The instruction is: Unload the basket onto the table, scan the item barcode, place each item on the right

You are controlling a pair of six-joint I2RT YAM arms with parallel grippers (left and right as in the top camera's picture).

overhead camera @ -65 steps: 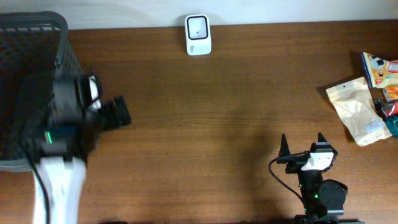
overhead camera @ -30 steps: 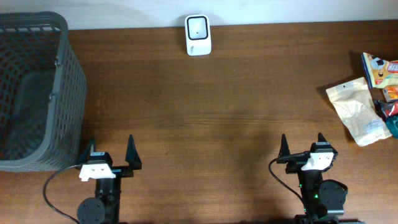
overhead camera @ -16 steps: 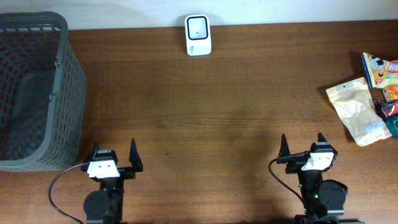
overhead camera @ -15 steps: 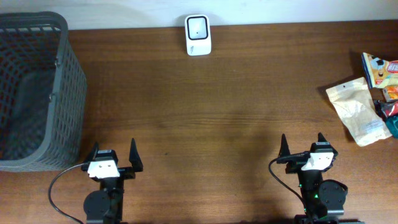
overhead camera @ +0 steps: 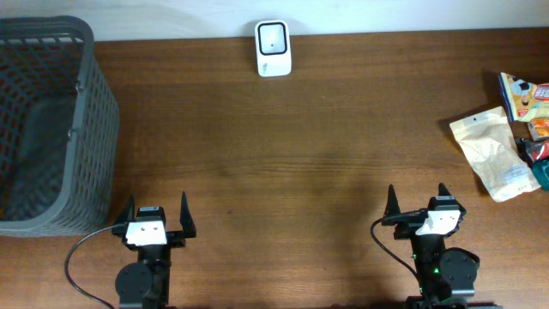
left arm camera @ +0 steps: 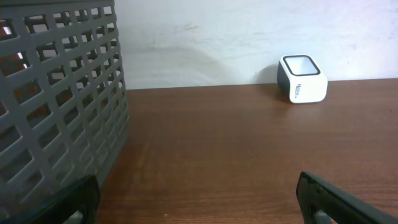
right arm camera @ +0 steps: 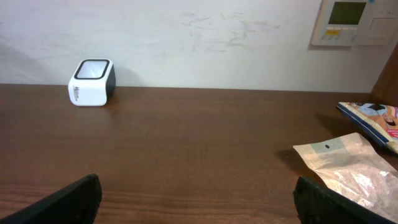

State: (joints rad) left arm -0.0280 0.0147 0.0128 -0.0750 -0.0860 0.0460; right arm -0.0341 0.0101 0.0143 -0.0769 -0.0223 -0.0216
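Observation:
Several packaged items lie at the table's right edge: a pale tan pouch [overhead camera: 492, 153] [right arm camera: 351, 168] nearest the middle, and colourful packets [overhead camera: 525, 96] [right arm camera: 373, 118] behind it. The white barcode scanner [overhead camera: 273, 47] [left arm camera: 302, 78] [right arm camera: 91, 82] stands at the table's far edge by the wall. My left gripper [overhead camera: 154, 211] [left arm camera: 199, 202] sits at the front left, open and holding nothing. At the front right my right gripper [overhead camera: 417, 200] [right arm camera: 199, 199] is open too, with bare wood between its fingers; the pouch lies to its right, apart from it.
A dark grey mesh basket [overhead camera: 81, 112] [left arm camera: 56, 106] fills the table's left end, close beside my left gripper. A white wall runs along the table's far edge, with a wall panel [right arm camera: 348, 22] at the right.
My left arm came out of the basket and drew back to the front left, then shifted slightly right. The right arm, scanner and items have not moved.

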